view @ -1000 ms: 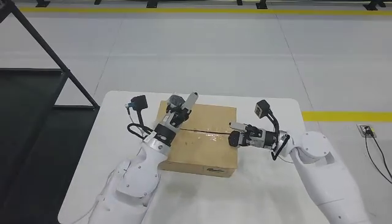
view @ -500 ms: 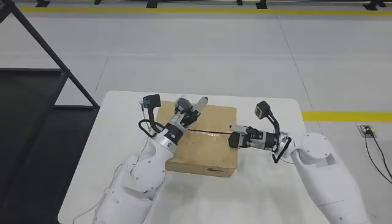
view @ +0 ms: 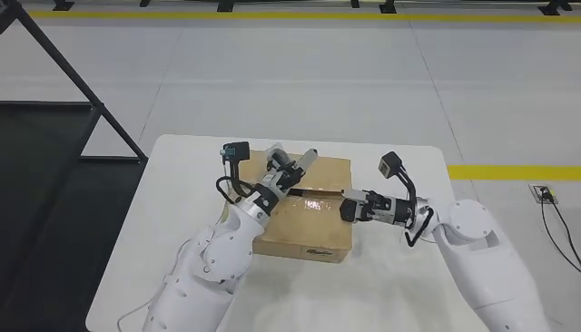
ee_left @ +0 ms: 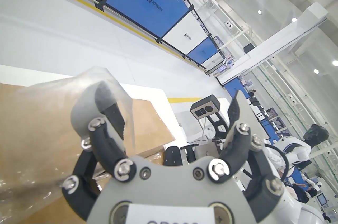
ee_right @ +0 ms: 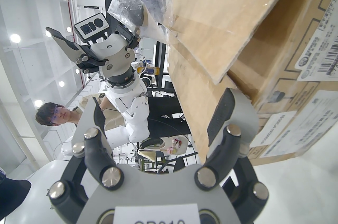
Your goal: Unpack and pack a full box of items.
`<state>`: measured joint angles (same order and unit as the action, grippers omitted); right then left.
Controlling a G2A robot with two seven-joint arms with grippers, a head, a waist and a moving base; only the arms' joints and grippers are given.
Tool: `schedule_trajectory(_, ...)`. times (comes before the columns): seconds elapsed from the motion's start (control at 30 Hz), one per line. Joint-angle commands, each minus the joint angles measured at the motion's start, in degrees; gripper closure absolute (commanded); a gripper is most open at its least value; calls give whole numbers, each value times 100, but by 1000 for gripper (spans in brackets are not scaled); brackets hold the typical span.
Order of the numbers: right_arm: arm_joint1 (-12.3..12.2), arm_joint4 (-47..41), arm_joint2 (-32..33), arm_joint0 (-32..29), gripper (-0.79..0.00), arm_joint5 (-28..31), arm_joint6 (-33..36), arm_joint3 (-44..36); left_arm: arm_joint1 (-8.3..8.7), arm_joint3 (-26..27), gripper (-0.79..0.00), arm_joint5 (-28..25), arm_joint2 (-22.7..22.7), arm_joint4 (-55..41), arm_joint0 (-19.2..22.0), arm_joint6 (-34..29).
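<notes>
White tabletop (view: 390, 278) carries a brown cardboard box (view: 304, 228) near the middle of its far edge. The top seam runs left to right, and one flap is slightly lifted. The left gripper (view: 293, 160), jaws wide with clear tape (ee_left: 105, 82) clinging to one finger, has swung rightward over the far flap. The right gripper (view: 348, 200), also spread wide, stays at the seam's right end.

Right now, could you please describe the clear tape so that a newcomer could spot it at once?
On the white table sits a brown box. Over its top hangs the open left gripper, and the clear tape drapes over one of its fingers, down to the box top. It alone is see-through and crinkled.
</notes>
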<state>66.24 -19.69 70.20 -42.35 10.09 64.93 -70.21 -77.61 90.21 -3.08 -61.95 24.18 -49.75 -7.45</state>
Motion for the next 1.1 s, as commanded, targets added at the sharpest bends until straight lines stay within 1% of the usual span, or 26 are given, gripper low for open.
schedule_trajectory(0.0, -2, -22, 6, -8, -785, 143, -23, -9, -4, 7, -785, -8, -23, 11, -5, -16)
schedule_trajectory(0.1, -4, -124, 51, -9, -785, 418, -71, -9, -5, 64, -785, -39, -75, 21, -52, -25)
schedule_trajectory(0.2, -13, -208, 107, -13, -785, 569, -107, -17, 0, 98, -785, -106, -101, 135, -84, -78)
schedule_trajectory(0.4, -19, -284, 115, 30, -785, 590, -164, 67, -6, 244, -785, -252, -205, 51, -178, -46)
schedule_trajectory(0.57, -29, -377, 155, 39, -785, 683, -189, 145, 9, 337, -785, -325, -267, 160, -259, -221)
schedule_trajectory(1.07, -123, -490, 404, -283, -785, 829, -221, 13, -74, 48, -785, -242, 113, 451, 49, -788)
